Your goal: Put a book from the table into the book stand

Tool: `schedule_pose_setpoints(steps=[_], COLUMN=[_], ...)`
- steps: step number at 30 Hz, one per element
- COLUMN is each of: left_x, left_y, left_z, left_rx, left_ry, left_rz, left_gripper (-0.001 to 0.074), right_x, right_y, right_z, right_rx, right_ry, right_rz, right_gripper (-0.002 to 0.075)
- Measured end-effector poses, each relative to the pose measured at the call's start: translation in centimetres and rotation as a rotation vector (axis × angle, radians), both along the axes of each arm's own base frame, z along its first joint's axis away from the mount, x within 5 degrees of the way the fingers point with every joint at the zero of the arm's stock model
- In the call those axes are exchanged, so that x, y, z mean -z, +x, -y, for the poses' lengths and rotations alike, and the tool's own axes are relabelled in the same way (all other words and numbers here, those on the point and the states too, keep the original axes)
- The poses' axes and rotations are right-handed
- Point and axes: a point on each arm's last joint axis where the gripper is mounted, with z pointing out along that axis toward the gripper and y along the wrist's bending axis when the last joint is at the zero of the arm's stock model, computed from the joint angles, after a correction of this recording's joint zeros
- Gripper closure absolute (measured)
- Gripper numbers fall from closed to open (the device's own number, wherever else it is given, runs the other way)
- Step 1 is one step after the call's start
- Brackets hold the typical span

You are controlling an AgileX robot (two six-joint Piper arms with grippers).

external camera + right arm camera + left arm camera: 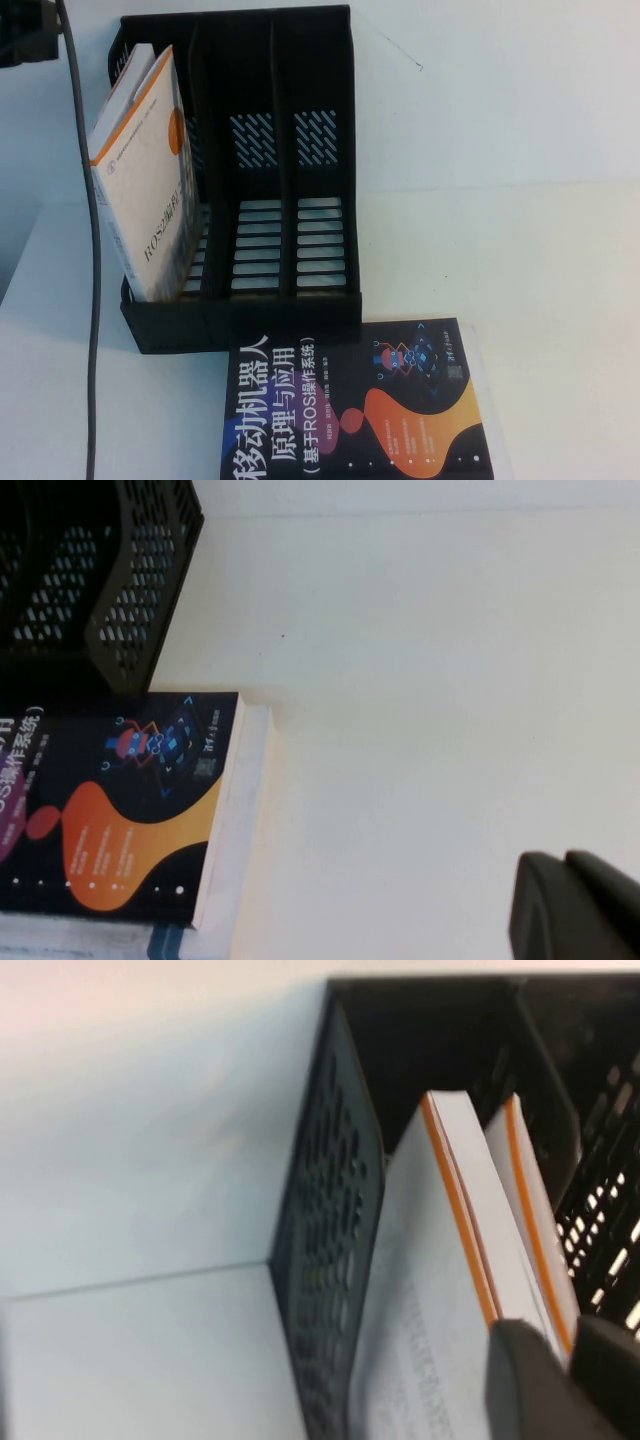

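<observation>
A black book stand (300, 310) with three compartments stands at the back of the table. A white book with orange edges (145, 180) leans upright in its left compartment. A dark book with orange shapes (360, 410) lies flat in front of the stand. My left gripper (570, 1360) shows in the left wrist view, above the white book (430, 1290) by the stand's left wall (330, 1240), jaws a narrow gap apart, holding nothing. My right gripper (565, 900) is shut and empty over bare table to the right of the dark book (110, 800).
A black cable (93, 250) hangs down left of the stand. The white table (520, 240) runs right of the stand and books. The stand's middle and right compartments hold nothing.
</observation>
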Motion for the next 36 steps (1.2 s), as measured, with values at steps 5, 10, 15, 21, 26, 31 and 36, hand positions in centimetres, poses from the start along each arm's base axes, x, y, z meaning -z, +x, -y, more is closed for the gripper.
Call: schedule_pose_setpoints(steps=[5,10,15,21,26,31,36], left_x=[-3.8,-6.9,-6.0,-0.1,5.0,8.8,10.6], left_y=[-3.9,-10.6,-17.9,-25.2,-28.1,-28.9,-28.7], left_z=[-0.5,-0.5,-0.1,-0.3,-0.7,-0.9,-0.9], left_rx=[-0.031,-0.046,-0.036,-0.085,-0.139,-0.170,-0.169], left_ry=[0.068,0.080,0.028,-0.018,-0.021,-0.022,-0.025], left_rz=[0.103,0.232,0.391,0.519,0.574,0.569,0.524], left_gripper=[0.0726,0.0733,0.0735,0.0736,0.0736,0.0736,0.0736], right_x=[0.3,0.5,-0.1,-0.6,1.5,5.9,8.2], right_y=[-0.2,-0.8,-2.7,-5.4,-5.3,-3.8,-3.1], right_z=[0.2,0.6,1.7,3.1,2.9,1.9,1.3], right_rx=[-0.021,-0.044,-0.047,-0.048,-0.064,-0.077,-0.062], right_ry=[-0.057,-0.112,-0.081,-0.005,0.003,-0.001,0.040], right_rz=[-0.029,-0.047,0.051,0.219,0.276,0.178,0.135], right_gripper=[0.0726,0.0727,0.0727,0.0727,0.0727,0.0727,0.0727])
